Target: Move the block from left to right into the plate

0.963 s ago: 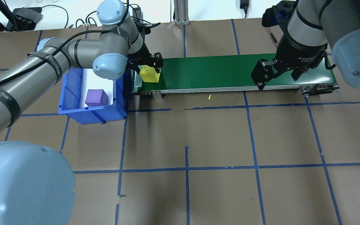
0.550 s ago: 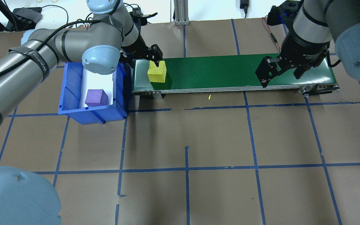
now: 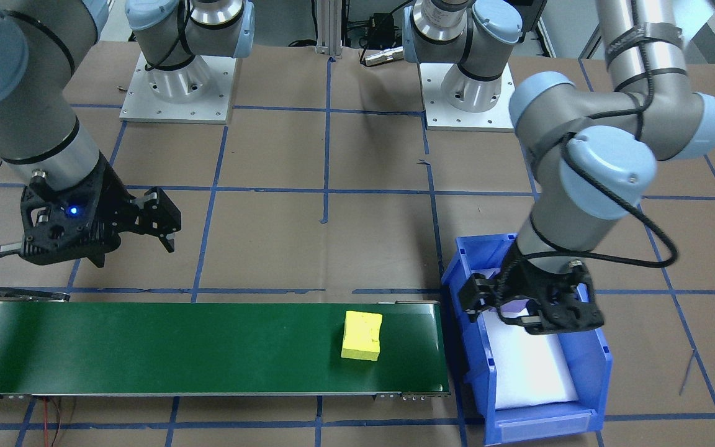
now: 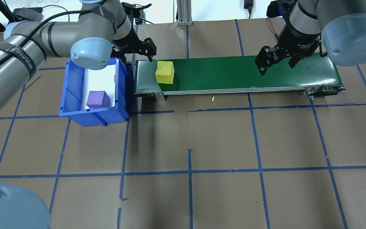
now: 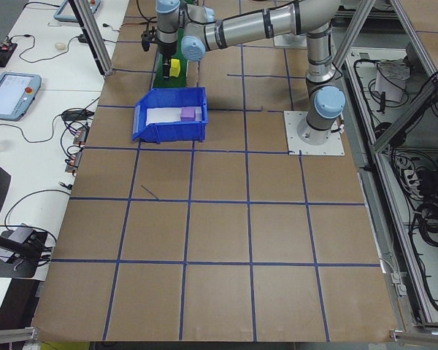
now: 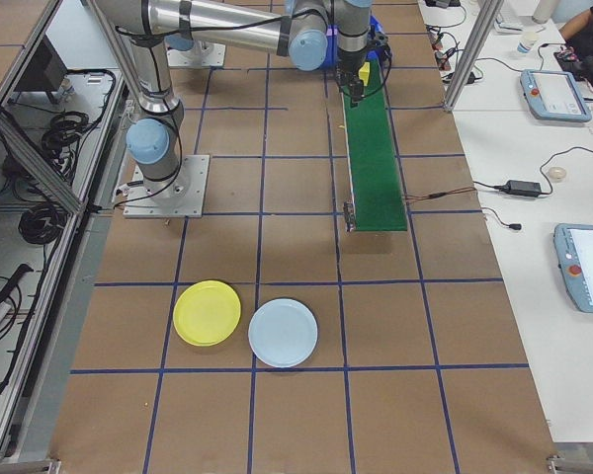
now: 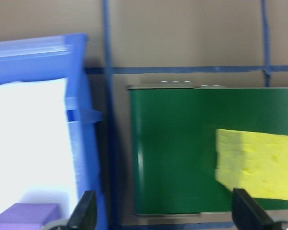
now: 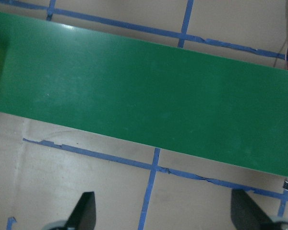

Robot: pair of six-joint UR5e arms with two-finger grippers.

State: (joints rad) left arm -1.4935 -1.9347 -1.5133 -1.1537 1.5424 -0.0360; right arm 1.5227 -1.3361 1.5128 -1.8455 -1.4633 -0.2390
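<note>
A yellow block (image 4: pixel 165 72) (image 3: pixel 362 336) lies free on the left end of the green conveyor belt (image 4: pixel 233 73). In the left wrist view this yellow block (image 7: pixel 257 165) sits at the right edge. A purple block (image 4: pixel 98 99) lies in the blue bin (image 4: pixel 94 119). My left gripper (image 4: pixel 135 54) (image 3: pixel 528 316) hangs open and empty over the bin's far end, left of the belt. My right gripper (image 4: pixel 276 62) (image 3: pixel 78 248) is open and empty above the belt's right part. The yellow plate (image 6: pixel 207 313) lies on the table far to the robot's right, past the belt's end.
A light-blue plate (image 6: pixel 283 333) lies beside the yellow one. A white liner covers the bin floor. Blue tape lines grid the brown table. Tablets and cables lie on side tables beyond the far edge.
My left gripper has risen away from the yellow block and drawn back left toward the bin. The block has shifted right along the belt. My right gripper has moved toward the belt's far side.
</note>
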